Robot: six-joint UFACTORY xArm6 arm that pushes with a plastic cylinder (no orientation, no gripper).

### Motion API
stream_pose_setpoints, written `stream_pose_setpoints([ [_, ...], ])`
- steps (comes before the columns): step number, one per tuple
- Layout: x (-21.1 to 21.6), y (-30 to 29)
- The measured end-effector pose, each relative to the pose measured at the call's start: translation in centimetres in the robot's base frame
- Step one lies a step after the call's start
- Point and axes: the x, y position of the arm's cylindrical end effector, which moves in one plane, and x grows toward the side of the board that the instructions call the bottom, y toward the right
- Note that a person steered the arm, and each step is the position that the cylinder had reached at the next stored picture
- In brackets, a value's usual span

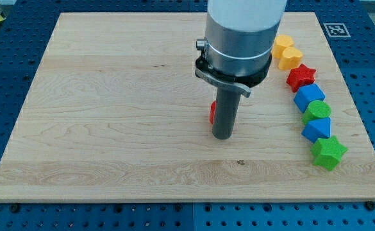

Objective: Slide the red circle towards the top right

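Observation:
The red circle (211,113) is mostly hidden behind my rod near the board's middle; only a thin red sliver shows at the rod's left edge. My tip (222,136) rests on the board right in front of the red circle, touching it or nearly so. Along the view's right a curved line of blocks runs from top to bottom: a yellow block (282,44), a yellow heart (290,58), a red star (300,77), a blue block (309,96), a green block (316,110), a blue block (317,129) and a green star (328,153).
The wooden board (110,115) lies on a blue perforated table. A black-and-white marker (335,29) sits at the board's top right corner. The arm's wide grey body (241,32) hides the board's upper middle.

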Motion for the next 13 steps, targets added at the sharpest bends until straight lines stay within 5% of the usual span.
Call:
stream_pose_setpoints([
  [8,-20.3,0.0],
  [13,-22.3,0.7],
])
